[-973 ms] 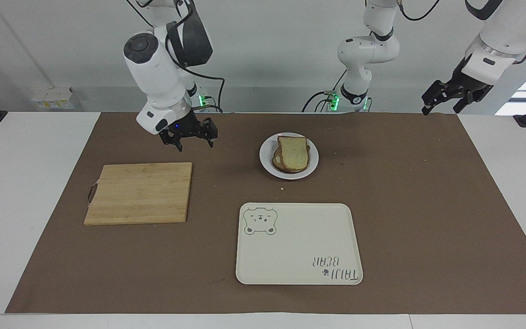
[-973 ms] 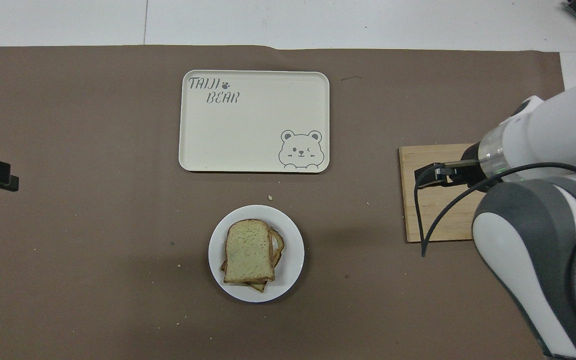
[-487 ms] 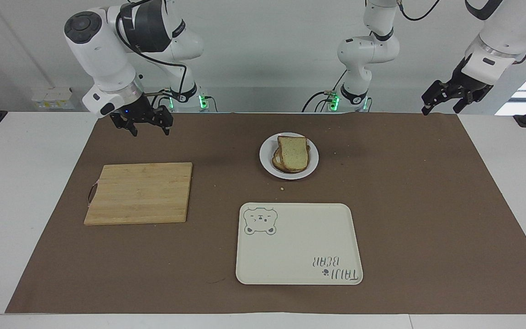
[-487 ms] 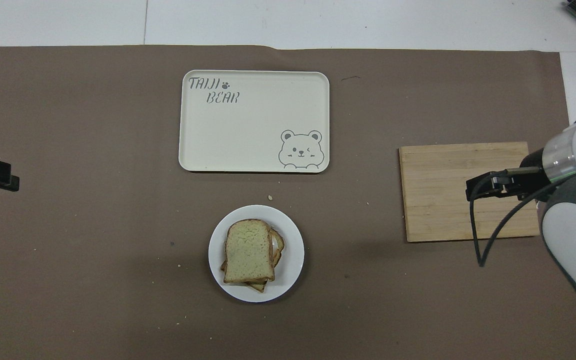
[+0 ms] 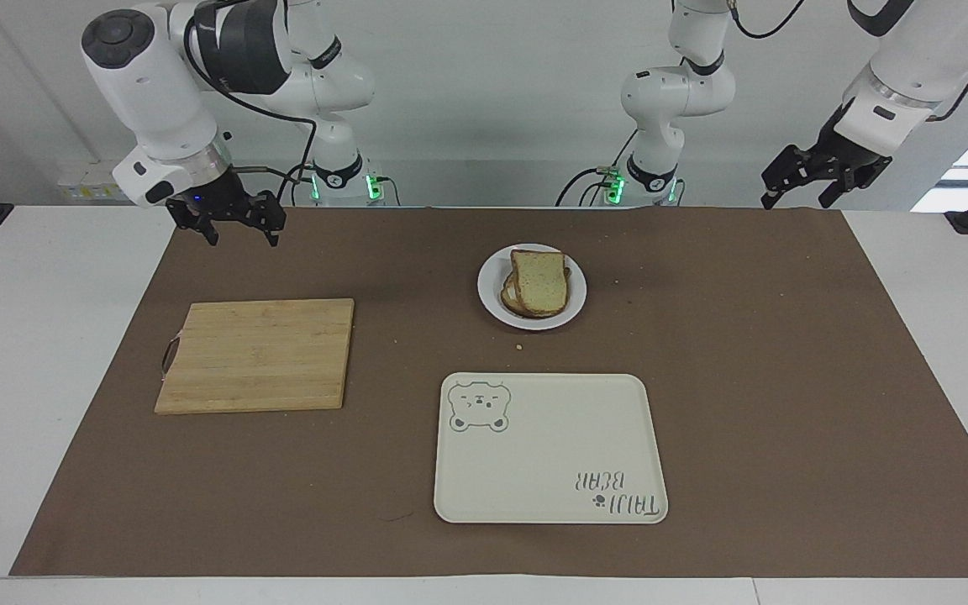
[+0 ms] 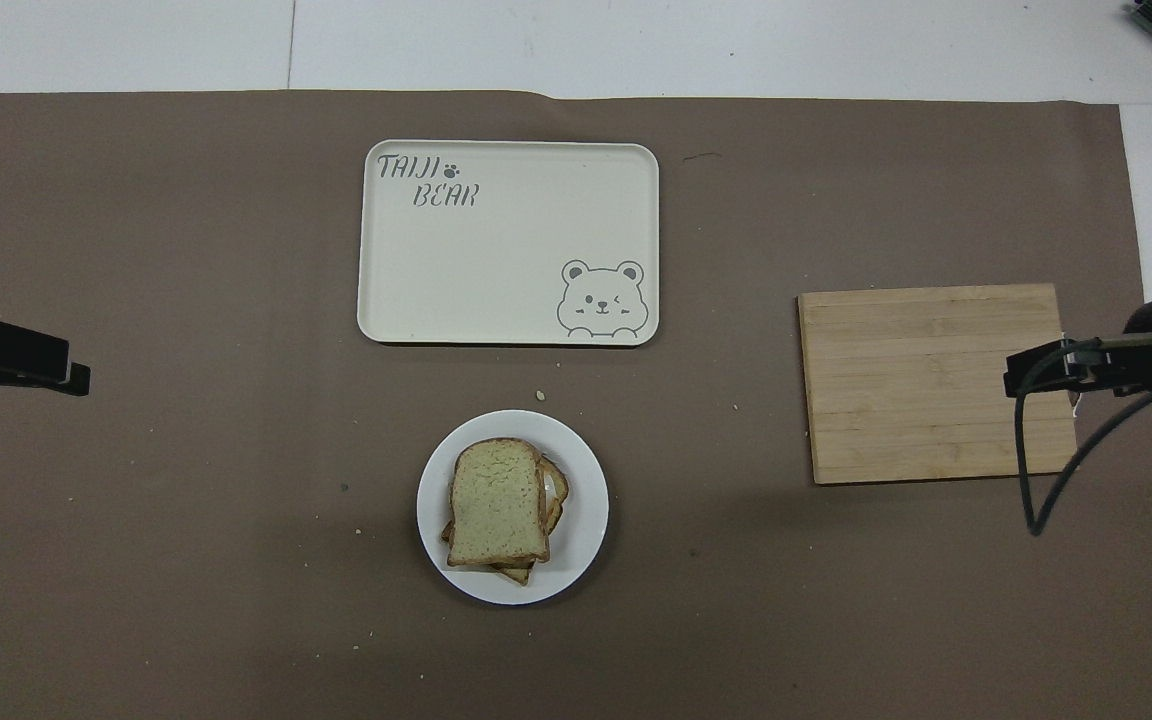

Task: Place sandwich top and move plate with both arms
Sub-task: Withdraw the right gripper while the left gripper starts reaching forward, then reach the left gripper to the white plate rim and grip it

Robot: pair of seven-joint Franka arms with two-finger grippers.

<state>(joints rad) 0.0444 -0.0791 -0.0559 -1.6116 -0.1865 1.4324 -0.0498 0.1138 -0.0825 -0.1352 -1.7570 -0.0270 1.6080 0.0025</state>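
On plate (image 5: 491,296): sandwich top (image 5: 539,281), pale, speckled, brown-crusted.

One high camera faces the robots, another looks steeply down from their end; both share the brown mat (image 5: 744,378)

Bright, even light from above, soft faint shadows, both views sharp, no glare.

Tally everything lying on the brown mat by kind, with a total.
Round white plate: 1
Speckled bread slice on top of the stack: 1
Cream rectangular bear tray: 1
Bamboo cutting board: 1
Slices hidden beneath: cannot count
Total: 4
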